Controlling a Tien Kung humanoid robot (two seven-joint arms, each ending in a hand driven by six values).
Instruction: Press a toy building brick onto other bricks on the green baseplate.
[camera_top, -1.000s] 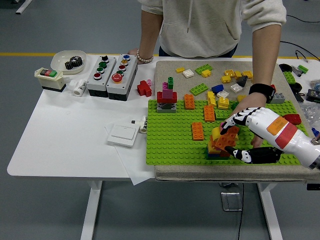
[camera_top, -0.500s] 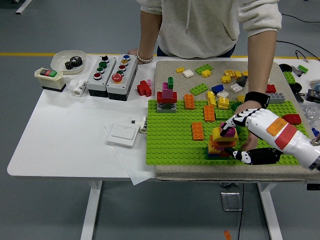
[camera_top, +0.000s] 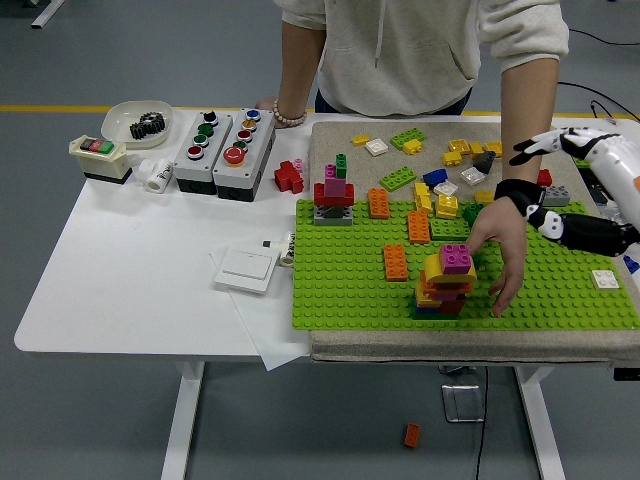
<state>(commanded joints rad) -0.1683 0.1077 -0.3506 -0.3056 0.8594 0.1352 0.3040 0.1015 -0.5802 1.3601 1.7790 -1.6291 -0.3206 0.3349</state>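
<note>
Since the earlier frame, the right robot hand (camera_top: 572, 185) had lifted off the brick stack (camera_top: 445, 283) and pulled back up toward the right edge, and an orange brick (camera_top: 411, 434) that had been at the stack now lay on the floor under the worktop. The stack itself stood on the green baseplate (camera_top: 350, 290) near its front edge: red and orange layers, a yellow piece, and a purple brick (camera_top: 457, 259) on top. The robot hand hung well apart from it, fingers spread and holding nothing. No left robot hand showed in the view.

A person's hand (camera_top: 505, 255) rested just beside the stack on its right, fingertips on the baseplate; the other hand (camera_top: 270, 105) leaned on the worktop's (camera_top: 130, 260) far edge by the two button boxes (camera_top: 222, 145). Further out sat a smaller tower (camera_top: 334, 195) with red, pink and green pieces, single orange bricks (camera_top: 395, 262) on the plate, and loose bricks (camera_top: 440, 160) scattered on the mat behind. A white switch plate (camera_top: 247, 268) lay to the left of the baseplate.

Judging from this, the press had probably shed the orange brick rather than seating it. The stack looked tall and uneven, so another push off centre could tip it or pop a layer loose. The person's hand so near the stack also risked being struck if the robot hand came back down there.
</note>
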